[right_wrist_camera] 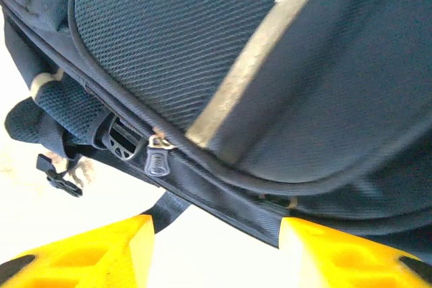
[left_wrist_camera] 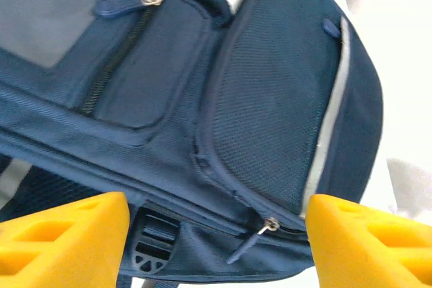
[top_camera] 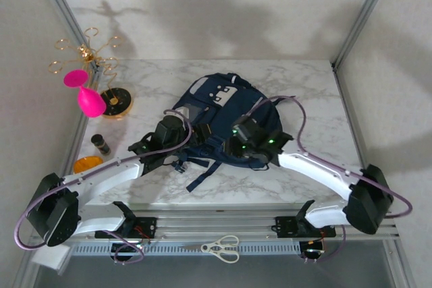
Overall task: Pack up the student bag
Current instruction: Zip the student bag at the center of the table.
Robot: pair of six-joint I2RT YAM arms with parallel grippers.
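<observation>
Backpack [top_camera: 212, 102] long axis runs away from arms; near end directly ahead of left gripper [left_wrist_camera: 216, 237], right gripper [right_wrist_camera: 216, 254]; both jaws parted, empty

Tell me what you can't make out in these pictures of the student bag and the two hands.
- Contents of the student bag: every view, its fabric covers them.
- The bag's near edge: top view, the left hand and right hand sit over it.
- The small dark cylinder: top view, too small to identify.
</observation>
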